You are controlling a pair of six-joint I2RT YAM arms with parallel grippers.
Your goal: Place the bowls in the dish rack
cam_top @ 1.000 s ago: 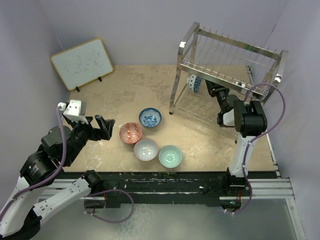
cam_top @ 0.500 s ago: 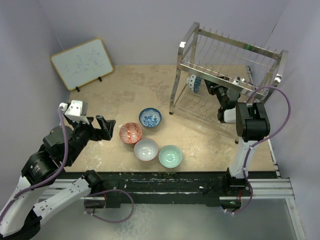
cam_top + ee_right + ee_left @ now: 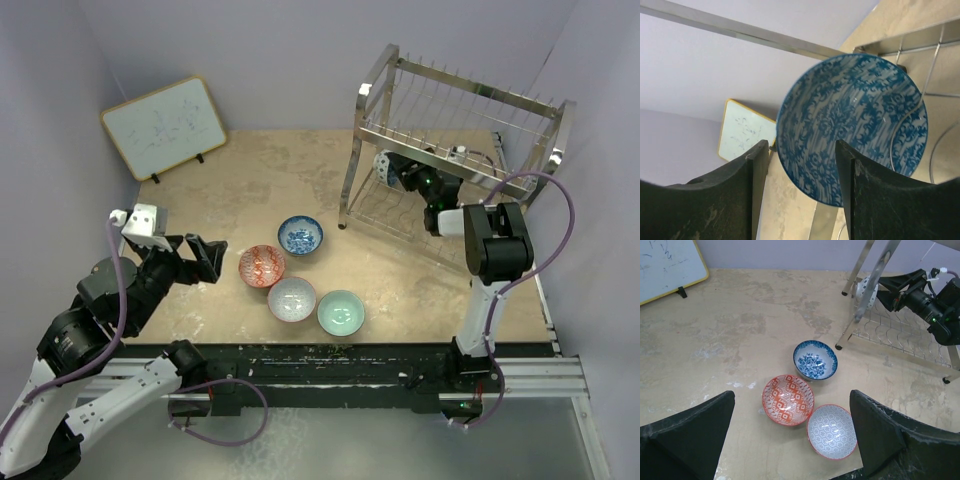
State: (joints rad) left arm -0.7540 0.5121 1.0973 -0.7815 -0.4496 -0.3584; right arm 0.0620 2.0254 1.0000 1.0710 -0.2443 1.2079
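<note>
Logged one blue-and-white bowl (image 3: 860,115) standing on edge in the lower tier of the dish rack (image 3: 352,165), upper right of the overhead view. Found the right gripper (image 3: 801,145) reaching in under the upper tier, with jaws parted partway and clamped on nothing, the bowl just past the fingertips.

Counted four more on the table (image 3: 270,170), centre of frame: second blue-and-white bowl (image 3: 300,235), red-orange bowl (image 3: 262,266), grey-white bowl (image 3: 292,299), mint bowl (image 3: 341,312). All upright, mouths up, closely clustered.

Noted the left gripper (image 3: 207,256) at left of frame, held high above the table, with jaws wide and holding nothing.

Judged as stiff glazed ceramic: probably slippery, chippable against wire, light enough for one gripper. Best pinched at the rim, one finger inside and one outside. Lower gently onto the wire.
</note>
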